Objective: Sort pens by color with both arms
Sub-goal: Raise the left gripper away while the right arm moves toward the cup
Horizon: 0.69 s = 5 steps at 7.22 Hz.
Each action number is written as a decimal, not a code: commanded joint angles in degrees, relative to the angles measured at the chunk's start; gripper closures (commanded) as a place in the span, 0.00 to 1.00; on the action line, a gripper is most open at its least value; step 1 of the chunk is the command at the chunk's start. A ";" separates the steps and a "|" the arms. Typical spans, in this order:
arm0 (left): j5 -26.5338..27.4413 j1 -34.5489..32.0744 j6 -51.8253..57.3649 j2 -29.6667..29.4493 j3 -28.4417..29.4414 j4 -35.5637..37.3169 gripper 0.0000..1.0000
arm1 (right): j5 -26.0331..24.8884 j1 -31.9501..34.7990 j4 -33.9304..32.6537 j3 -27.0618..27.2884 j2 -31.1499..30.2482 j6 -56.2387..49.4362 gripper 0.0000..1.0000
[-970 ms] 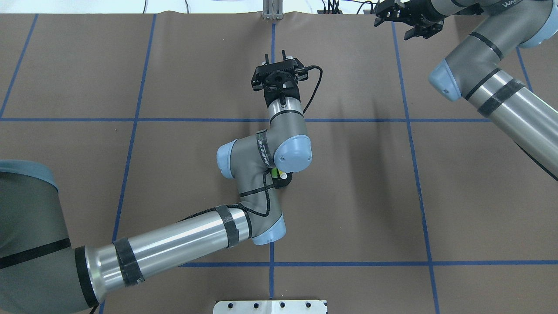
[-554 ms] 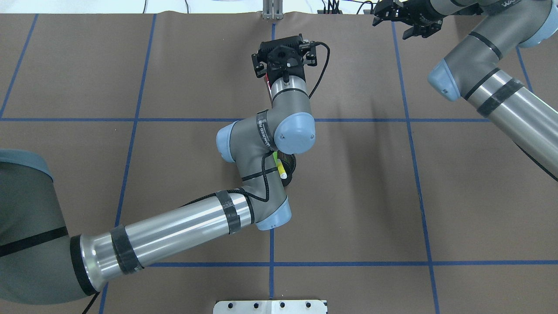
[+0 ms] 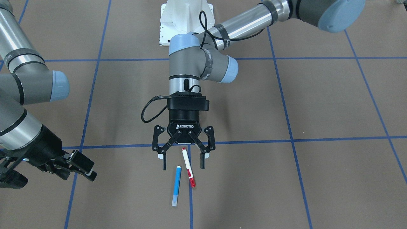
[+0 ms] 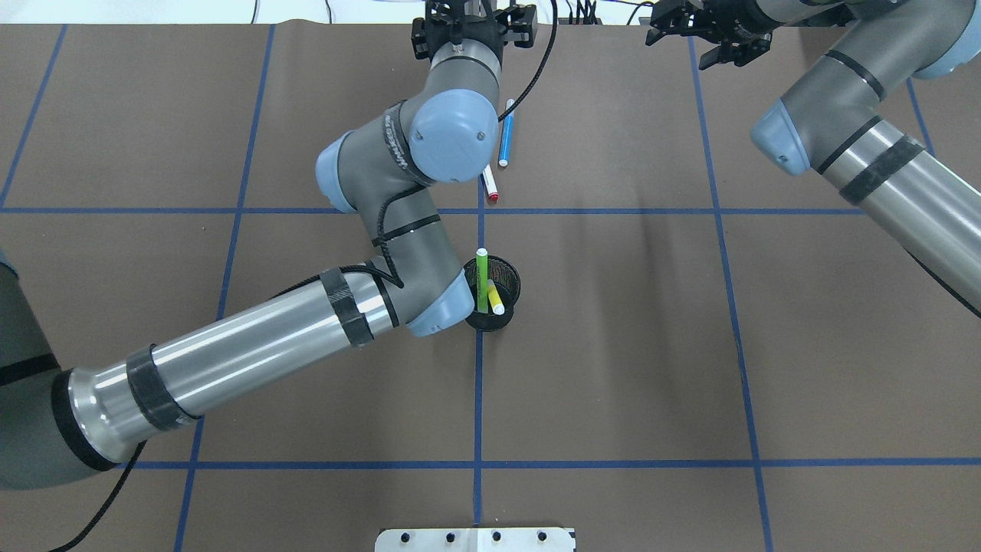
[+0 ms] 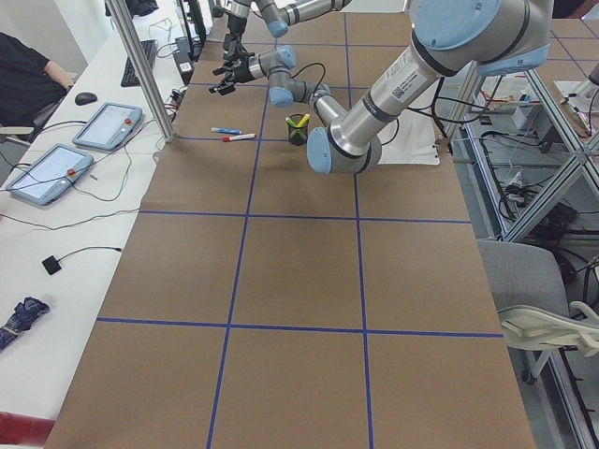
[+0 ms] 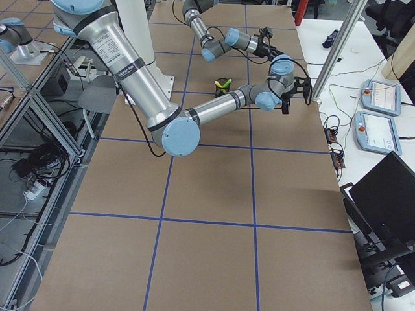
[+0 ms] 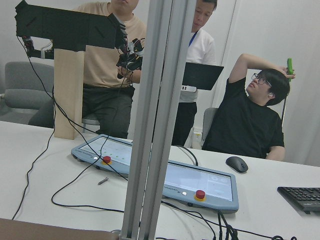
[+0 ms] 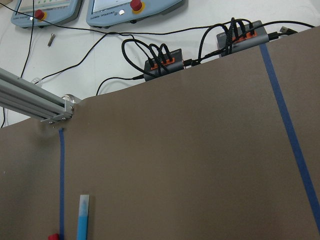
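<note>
A blue pen (image 3: 176, 186) and a white-barrelled pen with red ends (image 3: 188, 168) lie side by side on the brown table near the far edge. They also show in the overhead view: blue pen (image 4: 505, 136), red-ended pen (image 4: 489, 186). A green pen (image 4: 482, 277) and a yellow pen (image 4: 496, 297) stand in the black mesh cup (image 4: 504, 277). My left gripper (image 3: 182, 166) is open and empty, raised above the two lying pens and pointing past the far edge. My right gripper (image 3: 57, 179) is open and empty, off to the side near the far edge (image 4: 684, 47).
The right wrist view shows the blue pen's pale cap (image 8: 82, 217) and cable hubs (image 8: 165, 65) beyond the table edge. An aluminium post (image 4: 477, 15) stands at the far edge. Operators and touch panels (image 7: 150, 170) are beyond it. The white pedestal base (image 3: 186, 19) is at the robot's side.
My left arm has swung out toward the far edge, uncovering the cup with its green and yellow pens and the two lying pens. The right gripper has barely moved.
</note>
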 commanded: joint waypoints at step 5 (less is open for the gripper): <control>-34.68 -15.59 7.15 12.50 -7.21 2.75 0.00 | 11.56 -6.55 -30.22 14.54 0.88 -0.24 0.00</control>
